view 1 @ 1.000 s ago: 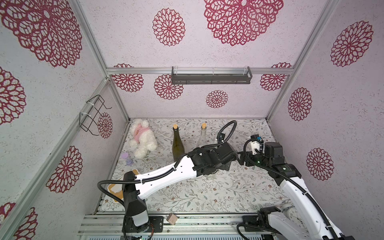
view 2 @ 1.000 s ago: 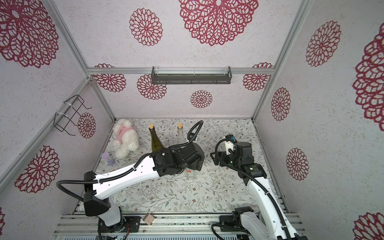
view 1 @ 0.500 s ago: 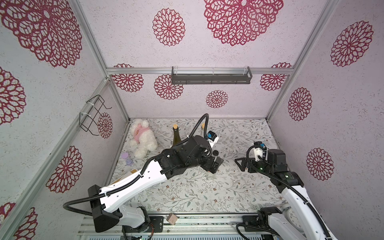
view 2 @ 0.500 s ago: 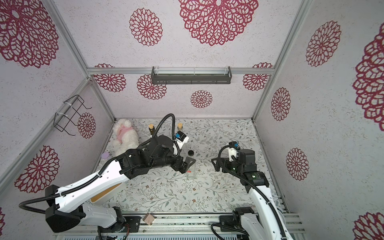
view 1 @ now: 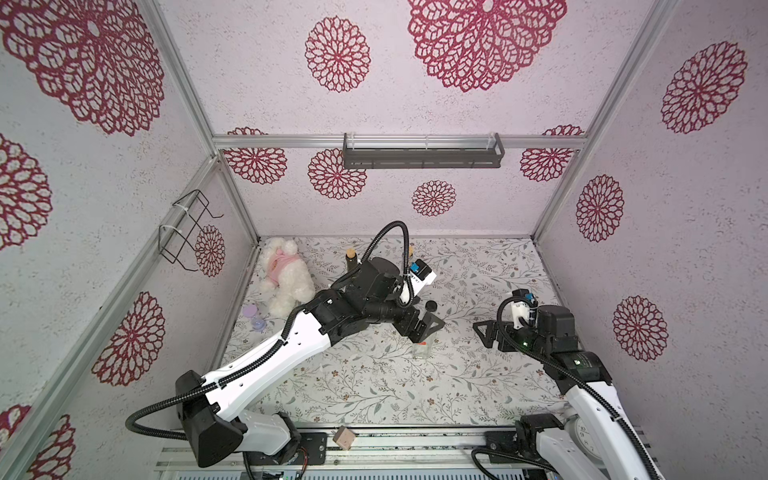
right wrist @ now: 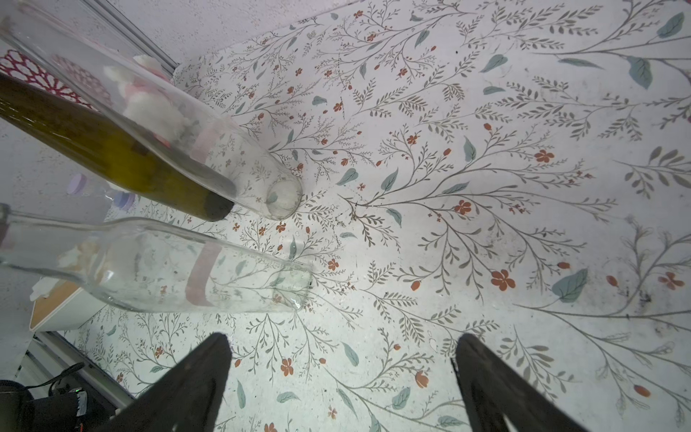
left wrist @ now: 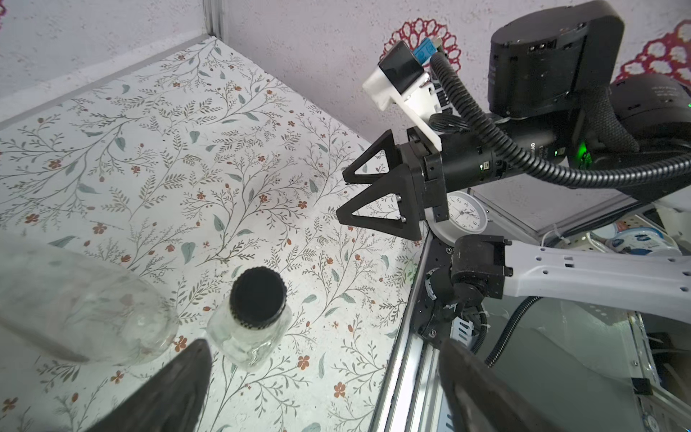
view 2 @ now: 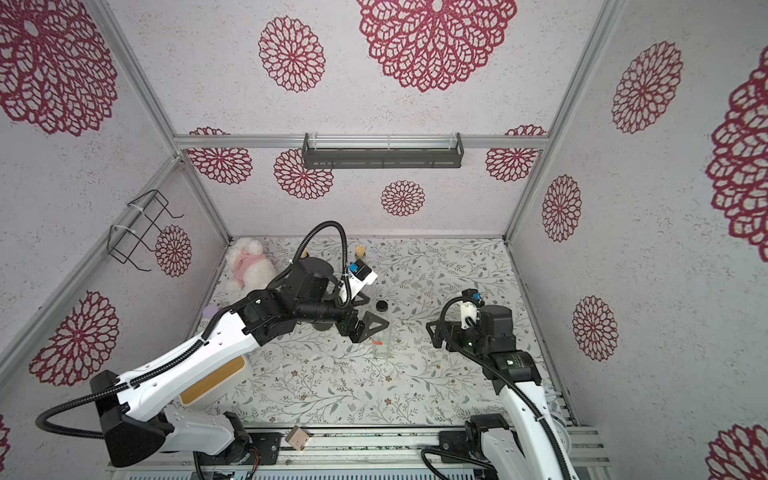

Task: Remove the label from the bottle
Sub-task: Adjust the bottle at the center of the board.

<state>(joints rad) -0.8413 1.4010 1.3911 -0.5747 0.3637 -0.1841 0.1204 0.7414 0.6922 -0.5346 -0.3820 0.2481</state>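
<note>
Floral mat [view 1: 478,374], reach step: left gripper [view 1: 430,332] and right gripper [view 1: 482,332] spread, empty, either side of bottle [right wrist: 149,262]; next, 1 must pinch label [right wrist: 198,273] edge.

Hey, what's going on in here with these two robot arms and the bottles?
Two robot arms are set to take a label off the clear bottle standing upright mid-table. Neither holds anything: the left gripper hangs open close beside the bottle, and the right gripper is open too, off to one side and apart from it. A pale band shows around the bottle in the right wrist view, so the label looks not yet removed. The bottle has a black cap.
</note>
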